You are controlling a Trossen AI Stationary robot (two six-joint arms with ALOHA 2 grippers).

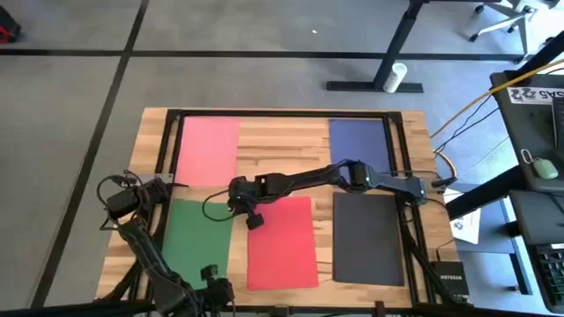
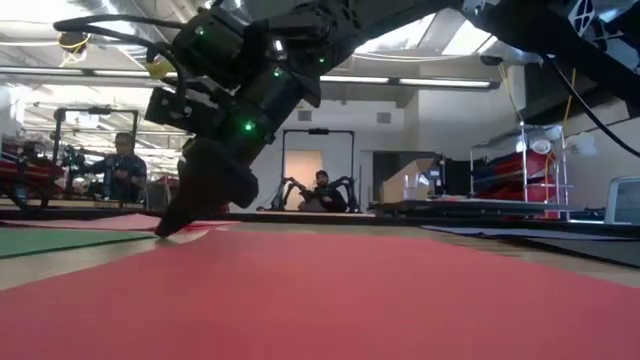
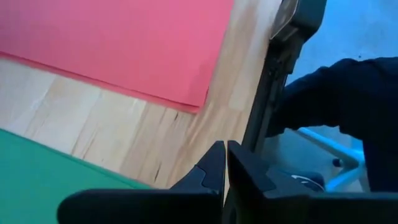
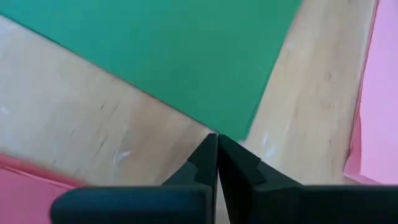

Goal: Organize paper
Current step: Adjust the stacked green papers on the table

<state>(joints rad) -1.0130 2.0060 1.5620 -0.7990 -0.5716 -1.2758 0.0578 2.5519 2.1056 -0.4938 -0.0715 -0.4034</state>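
Between the green sheet [image 1: 199, 239] and the red sheet [image 1: 282, 241], the right gripper [image 1: 234, 202] hovered with fingers pressed together, empty, nearest green's corner, while the left gripper [image 3: 225, 167] waited clenched at the table's near edge.

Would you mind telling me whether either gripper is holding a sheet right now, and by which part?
Nothing is held. The right gripper is shut and empty beside the green sheet; the left gripper is shut on nothing.
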